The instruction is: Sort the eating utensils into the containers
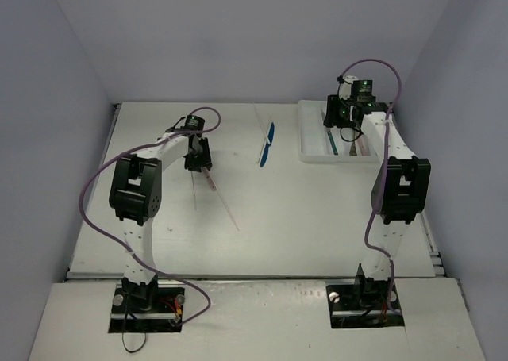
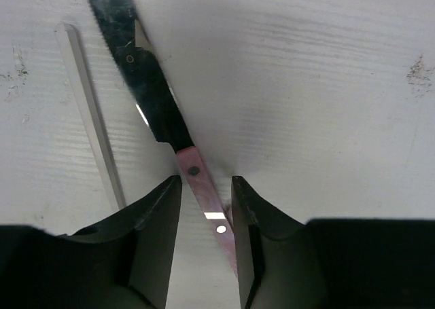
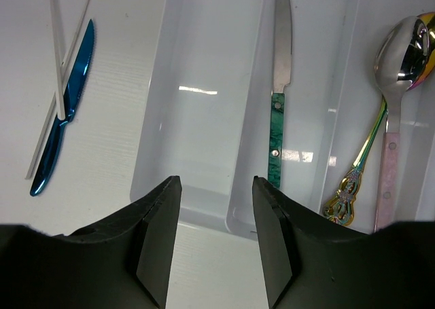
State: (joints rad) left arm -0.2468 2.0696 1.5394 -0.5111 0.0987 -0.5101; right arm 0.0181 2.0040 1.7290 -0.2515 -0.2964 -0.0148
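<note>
We find the pink-handled knife (image 2: 202, 190) on the left half of the surface (image 1: 317, 218), roughly midway between the near and far edges. Its long axis runs near to far with a slight slant. The dark blade points toward the far edge and the pink handle toward the near edge. A pale stick (image 2: 92, 119) lies flat just left of the blade, almost parallel to it.

The left gripper (image 2: 207, 183) points down at a tilt over the knife, with the handle running at a slant between its jaws. The jaws stand narrowly apart and the handle seems to meet both fingers, but we cannot tell whether they actually pinch it. The left arm rises from its base at the near-left edge, bends at a raised elbow and reaches toward the far edge and inward.

The right arm stretches toward the far-right corner, where the white tray (image 1: 305, 135) sits. The right gripper (image 3: 216, 183) hangs over the tray's near end with its jaws part open and nothing between them.

In the tray, a teal-handled knife (image 3: 275, 146) lies along one narrow compartment with its blade pointing away from the wrist camera. In the next compartment to the right, a pink-handled spoon (image 3: 389, 153) lies lengthwise beside a gold, iridescent utensil (image 3: 355, 176).

A blue knife (image 1: 267, 144) lies on the bare surface left of the tray, toward the far edge, with its long axis near to far. One thin pale stick rests its end on it, and another lies alongside.
</note>
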